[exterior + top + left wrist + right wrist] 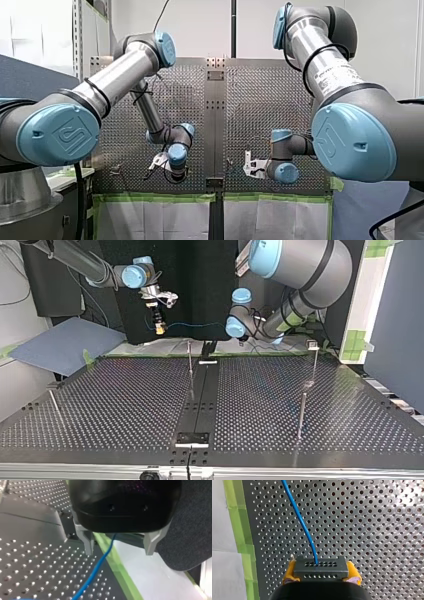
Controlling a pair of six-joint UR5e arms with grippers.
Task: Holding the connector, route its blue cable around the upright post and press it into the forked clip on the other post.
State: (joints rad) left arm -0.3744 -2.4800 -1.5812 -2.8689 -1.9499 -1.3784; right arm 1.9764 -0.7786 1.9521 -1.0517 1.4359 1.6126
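I hold the connector (321, 567) aloft, its blue cable (299, 520) not yet routed.
My right pincer (321, 573) clamps it at 11 o'clock of the upright post (190, 360) in the top view, off the tabletop (125, 405), ready to swing round. My left pincer (119, 551) gapes astride the cable, likely guiding it. The forked clip (312, 344) stands at 3 o'clock.

Even, bright room light fills the front view, and we see soft highlights along our left arm (117, 77). In the right wrist view, glare washes out the table (407, 497) ahead of our right gripper (321, 568), off to one side. In the top view the table gleams and mirrors the post (190, 362) before a dark backdrop (200, 285). The body of our left gripper (119, 552) looks dark and blurred near the lens.
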